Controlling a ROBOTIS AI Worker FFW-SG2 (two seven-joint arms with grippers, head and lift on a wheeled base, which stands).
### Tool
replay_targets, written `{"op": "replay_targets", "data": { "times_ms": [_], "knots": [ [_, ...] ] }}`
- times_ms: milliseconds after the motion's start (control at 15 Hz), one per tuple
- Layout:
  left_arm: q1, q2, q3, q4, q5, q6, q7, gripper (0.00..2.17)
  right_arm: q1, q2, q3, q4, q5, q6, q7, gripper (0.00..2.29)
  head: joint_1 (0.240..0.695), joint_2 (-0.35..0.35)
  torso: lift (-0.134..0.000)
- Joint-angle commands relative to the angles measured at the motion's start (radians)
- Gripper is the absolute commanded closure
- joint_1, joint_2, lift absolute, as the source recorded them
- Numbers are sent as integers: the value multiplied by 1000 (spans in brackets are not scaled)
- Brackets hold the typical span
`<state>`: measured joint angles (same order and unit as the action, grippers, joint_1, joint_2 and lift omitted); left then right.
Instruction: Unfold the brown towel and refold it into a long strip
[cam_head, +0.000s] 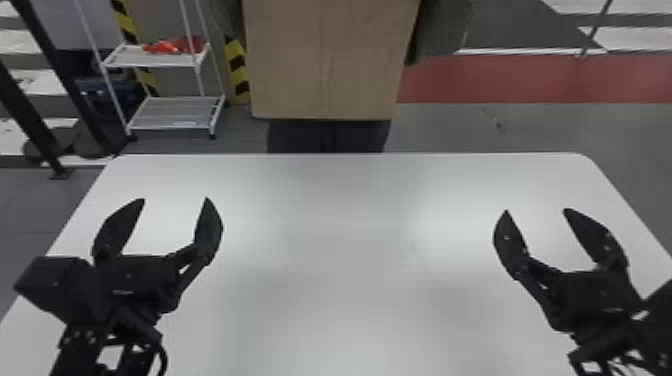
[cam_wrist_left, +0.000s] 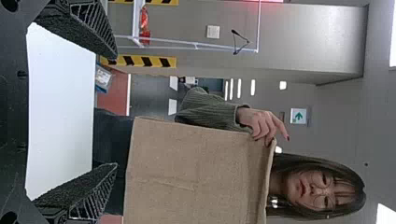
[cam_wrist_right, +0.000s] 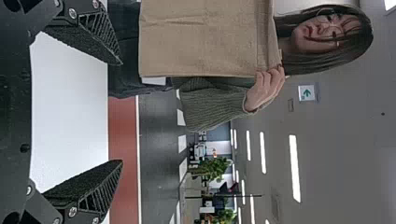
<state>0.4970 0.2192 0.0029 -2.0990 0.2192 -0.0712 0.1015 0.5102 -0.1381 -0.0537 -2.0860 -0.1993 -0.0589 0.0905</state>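
Person's hands (cam_wrist_right: 265, 89) hold brown towel (cam_head: 325, 60) by top corners, likely displaying it; my left gripper (cam_head: 175, 199), right gripper (cam_head: 536, 210) spread.

Over one white table (cam_head: 360, 300), two grippers: left gripper (cam_head: 174, 199), right gripper (cam_head: 535, 210). Beyond it, one person (cam_wrist_right: 210, 105), two hands, one hand (cam_wrist_left: 264, 125) and another hand (cam_wrist_right: 266, 88), one brown towel (cam_head: 330, 60), one rack (cam_head: 150, 62), two shelves (cam_head: 172, 112).

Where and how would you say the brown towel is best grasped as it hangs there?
Probably by its two lower corners, one per open gripper, coming from the robot's side with fingers astride the cloth: the brown towel hangs nearly flat with its bottom edge free, while the person's hand grips a top corner.
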Motion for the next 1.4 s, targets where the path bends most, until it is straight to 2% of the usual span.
{"op": "replay_targets", "data": {
  "times_ms": [0, 1333],
  "knots": [
    [0, 0, 0, -1, -6, 0, 0, 60, -1, 0, 0, 1, 0, 0, 0, 144, 695, 21, -123],
    [-3, -3, 0, -3, -6, 15, -8, 76, 1, 0, -2, 3, 0, 0, 0, 144, 695, 17, -123]
  ]
}}
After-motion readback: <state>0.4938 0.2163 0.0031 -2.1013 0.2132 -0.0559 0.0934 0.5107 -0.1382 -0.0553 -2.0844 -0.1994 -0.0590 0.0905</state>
